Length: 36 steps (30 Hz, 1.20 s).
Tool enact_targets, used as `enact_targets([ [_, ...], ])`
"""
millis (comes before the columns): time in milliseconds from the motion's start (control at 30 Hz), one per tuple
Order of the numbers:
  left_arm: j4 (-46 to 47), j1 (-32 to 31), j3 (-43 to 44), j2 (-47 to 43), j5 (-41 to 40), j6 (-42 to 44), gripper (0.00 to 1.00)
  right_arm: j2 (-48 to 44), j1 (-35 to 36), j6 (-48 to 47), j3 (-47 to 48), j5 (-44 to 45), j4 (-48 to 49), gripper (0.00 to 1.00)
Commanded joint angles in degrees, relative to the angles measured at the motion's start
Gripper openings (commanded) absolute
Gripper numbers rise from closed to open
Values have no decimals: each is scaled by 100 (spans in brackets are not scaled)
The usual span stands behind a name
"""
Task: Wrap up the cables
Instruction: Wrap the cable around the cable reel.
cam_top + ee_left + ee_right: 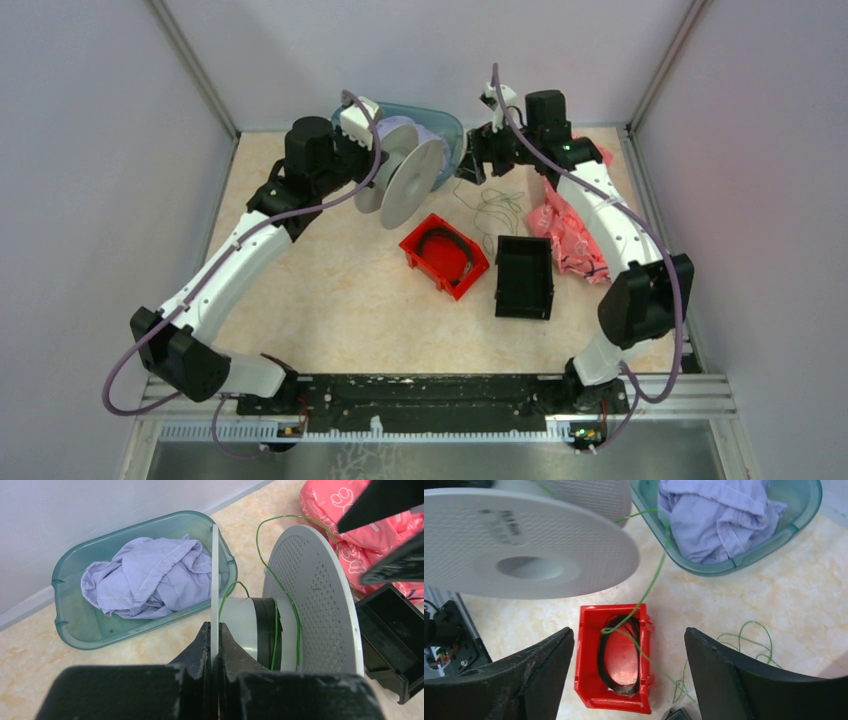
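Left hand [214, 632] clenched on the near flange of the spool [310, 605], cables [275, 630] partly round the hub beside it, trailing slack between the fingers of the released right hand [628, 635]; grip close to the hub, keep tension.

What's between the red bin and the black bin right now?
Just bare table crossed by a thin green cable strand, clearest in the right wrist view.
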Motion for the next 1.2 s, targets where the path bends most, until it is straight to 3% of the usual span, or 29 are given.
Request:
enact_targets([
  [0, 309, 66, 302, 46, -213, -236, 0, -622, -29, -80, -141, -533, 450, 82],
  [300, 196, 196, 462, 27, 160, -642, 0, -746, -51, -343, -1225, -315, 1149, 80],
  [733, 161, 323, 478, -21, 572, -1081, 0, 35, -60, -689, -1661, -1370, 1580, 72],
  [967, 169, 425, 459, -36, 695, -1262, 0, 169, -60, -411, -1744, -1708, 1876, 53],
  [1067, 168, 478, 450, -20, 769, -1381, 0, 147, -60, -303, -1751, -1724, 1957, 38],
  [1167, 174, 533, 464, -17, 847, -1461, 0, 146, -63, -187, -1748, -1673, 2010, 18],
])
